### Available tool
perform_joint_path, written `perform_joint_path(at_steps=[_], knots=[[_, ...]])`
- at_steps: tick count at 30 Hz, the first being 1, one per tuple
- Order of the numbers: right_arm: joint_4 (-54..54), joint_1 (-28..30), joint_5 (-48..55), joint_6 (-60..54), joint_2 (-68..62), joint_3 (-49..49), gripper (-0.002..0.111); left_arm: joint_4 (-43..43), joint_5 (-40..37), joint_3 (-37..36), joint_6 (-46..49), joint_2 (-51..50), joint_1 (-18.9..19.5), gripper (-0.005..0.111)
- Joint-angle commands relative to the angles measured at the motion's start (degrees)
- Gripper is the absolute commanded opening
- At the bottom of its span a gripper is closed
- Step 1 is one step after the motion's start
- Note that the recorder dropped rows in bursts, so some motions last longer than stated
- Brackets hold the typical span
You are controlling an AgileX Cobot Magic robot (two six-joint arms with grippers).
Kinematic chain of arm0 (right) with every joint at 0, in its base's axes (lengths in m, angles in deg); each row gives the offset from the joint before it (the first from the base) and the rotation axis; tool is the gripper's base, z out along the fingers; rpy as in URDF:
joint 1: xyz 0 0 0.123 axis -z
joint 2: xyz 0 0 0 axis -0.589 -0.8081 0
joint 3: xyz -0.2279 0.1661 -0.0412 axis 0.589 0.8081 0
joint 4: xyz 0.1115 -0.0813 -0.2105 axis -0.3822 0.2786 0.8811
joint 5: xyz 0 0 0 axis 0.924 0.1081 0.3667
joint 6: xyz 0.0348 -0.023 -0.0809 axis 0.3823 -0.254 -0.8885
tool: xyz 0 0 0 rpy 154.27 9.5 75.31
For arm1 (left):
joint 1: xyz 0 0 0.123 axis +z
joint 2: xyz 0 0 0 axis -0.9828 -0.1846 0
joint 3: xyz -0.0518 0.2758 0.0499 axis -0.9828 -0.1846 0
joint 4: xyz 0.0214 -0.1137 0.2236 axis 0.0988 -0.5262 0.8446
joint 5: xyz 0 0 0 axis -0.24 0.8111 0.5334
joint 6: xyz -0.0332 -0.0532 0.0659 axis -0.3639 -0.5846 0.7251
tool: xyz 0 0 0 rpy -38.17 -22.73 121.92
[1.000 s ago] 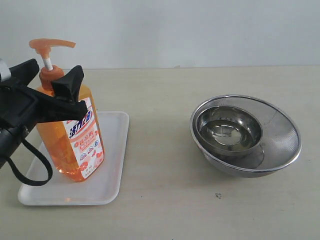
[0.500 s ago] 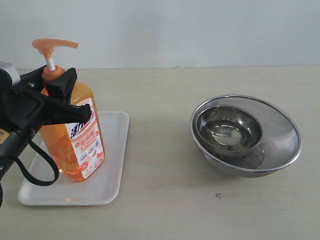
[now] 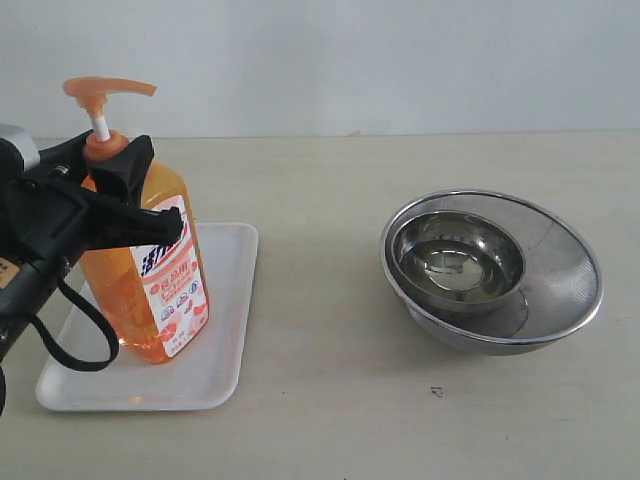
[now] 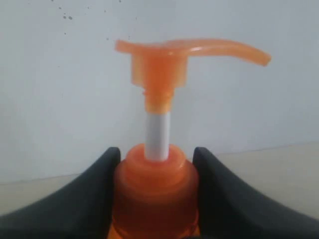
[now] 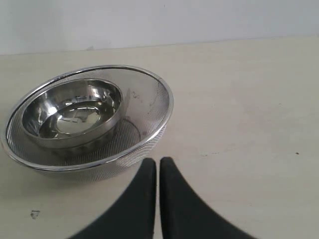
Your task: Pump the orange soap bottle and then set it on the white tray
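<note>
The orange soap bottle [image 3: 160, 290] stands on the white tray [image 3: 225, 300] at the left, leaning slightly. Its orange pump head [image 3: 100, 90] is raised on the white stem. My left gripper [image 3: 150, 195] comes in from the left and is shut on the bottle's orange collar [image 4: 154, 199], one black finger on each side, just under the stem. In the left wrist view the pump head [image 4: 164, 57] rises above the left gripper [image 4: 156, 159]. My right gripper [image 5: 159, 162] is shut with nothing in it, over bare table beside the steel bowls.
Nested round steel bowls [image 3: 490, 270] sit on the table at the right, and the right wrist view shows the bowls [image 5: 87, 119] close ahead. A black cable [image 3: 75, 350] loops from the left arm over the tray's near left part. A pale wall stands behind the table.
The left gripper's fingers closed in from a wider stance onto the bottle's collar, and the bottle shifted slightly. The right gripper has not moved.
</note>
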Motion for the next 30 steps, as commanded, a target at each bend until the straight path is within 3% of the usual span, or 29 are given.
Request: perform_joint_path(at_steps=[1,17,23,30], knots=[[0.15,0.14,-0.63,0.0,0.24,0.0,0.0,-0.48,1.28,0.64,-0.5,0.02,0.05,0.005],[0.15,0.14,-0.63,0.0,0.24,0.0,0.0,-4.73,1.28,4.83,-0.5,0.2,0.05,0.005],[0.15,0.14,-0.63,0.0,0.24,0.0,0.0,-9.45,0.67,7.13,4.08,0.51,-0.06,0.005],[0.15,0.14,-0.63,0.0,0.24,0.0,0.0,-15.4,-5.8,12.12,8.76,0.51,-0.06,0.005]])
